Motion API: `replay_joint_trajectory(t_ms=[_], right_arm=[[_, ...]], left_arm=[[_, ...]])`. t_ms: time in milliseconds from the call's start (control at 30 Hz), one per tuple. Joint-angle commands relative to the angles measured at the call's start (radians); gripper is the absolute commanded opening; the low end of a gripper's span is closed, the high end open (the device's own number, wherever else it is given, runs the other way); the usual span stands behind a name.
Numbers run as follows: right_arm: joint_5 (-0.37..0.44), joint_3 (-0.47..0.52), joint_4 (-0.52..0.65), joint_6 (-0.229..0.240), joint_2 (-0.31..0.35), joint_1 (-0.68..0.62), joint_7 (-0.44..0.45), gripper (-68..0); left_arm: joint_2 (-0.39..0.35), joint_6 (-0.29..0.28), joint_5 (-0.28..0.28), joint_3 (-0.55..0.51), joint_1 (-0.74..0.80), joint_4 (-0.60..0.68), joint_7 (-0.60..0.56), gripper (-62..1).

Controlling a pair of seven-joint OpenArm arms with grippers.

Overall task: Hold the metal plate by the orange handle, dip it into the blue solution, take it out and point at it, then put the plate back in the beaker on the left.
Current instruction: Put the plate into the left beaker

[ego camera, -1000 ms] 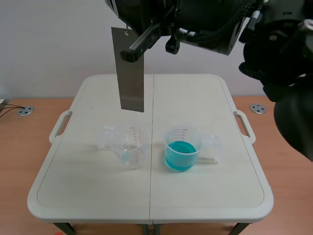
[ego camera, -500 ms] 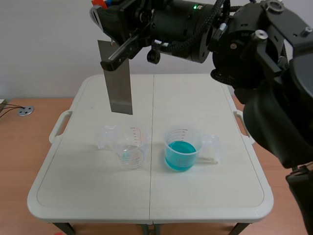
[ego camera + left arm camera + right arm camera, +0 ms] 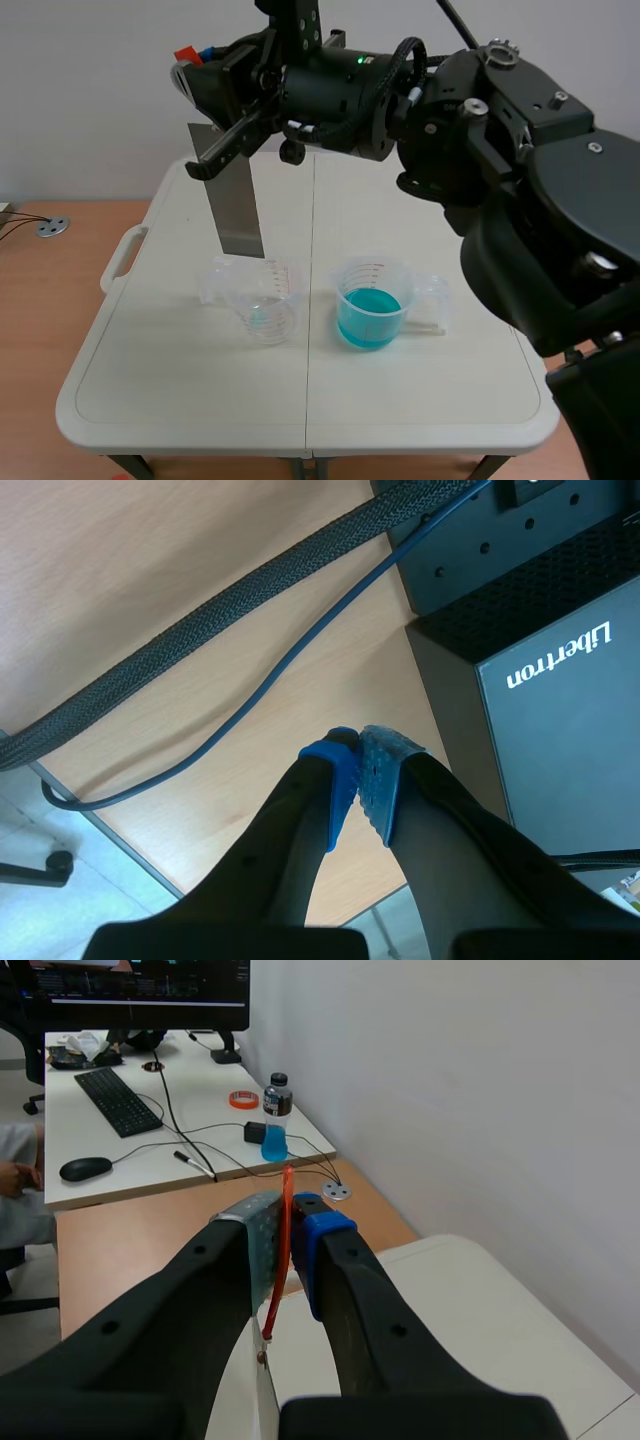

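My right arm reaches in from the right, high over the table, with the right gripper (image 3: 192, 68) shut on the orange handle (image 3: 186, 52) of the grey metal plate (image 3: 232, 205). The plate hangs tilted, and its lower edge is at the rim of the clear left beaker (image 3: 262, 300). The beaker with blue solution (image 3: 370, 305) stands to the right of it. In the right wrist view the orange handle (image 3: 285, 1250) is pinched between my right gripper's (image 3: 284, 1222) pads. The left gripper (image 3: 360, 770) is shut on nothing, over a wooden surface with cables.
Both beakers stand mid-way on the white folding table (image 3: 400, 200). A clear handle sticks out from the side of the blue beaker. A black box (image 3: 560, 680) is beside the left gripper. Beyond the right gripper a desk (image 3: 150, 1130) carries a keyboard, mouse and bottle.
The right arm has swung left and lower with the plate. The plate now tilts, and its lower edge has come down from well above the table to the left beaker's rim.
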Motion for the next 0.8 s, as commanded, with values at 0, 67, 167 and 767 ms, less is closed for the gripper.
replay_joint_trajectory(t_ms=[0, 67, 167, 767], right_arm=[[0.015, 0.000, 0.003, -0.003, -0.005, 0.020, 0.022, -66.2], [0.014, 0.000, -0.001, -0.003, -0.005, 0.019, 0.023, -66.2], [0.012, 0.000, -0.003, -0.003, -0.005, 0.019, 0.023, -66.2], [0.012, 0.000, -0.094, -0.003, -0.005, 0.019, 0.057, -66.2]], left_arm=[[0.000, -0.003, -0.003, 0.005, 0.013, 0.007, -0.005, -57.9], [0.000, -0.003, -0.003, 0.005, 0.013, 0.007, -0.005, -57.9], [0.000, -0.003, -0.003, 0.005, 0.013, 0.007, -0.005, -57.9], [-0.001, -0.003, -0.003, 0.005, 0.013, 0.007, -0.005, -57.9]])
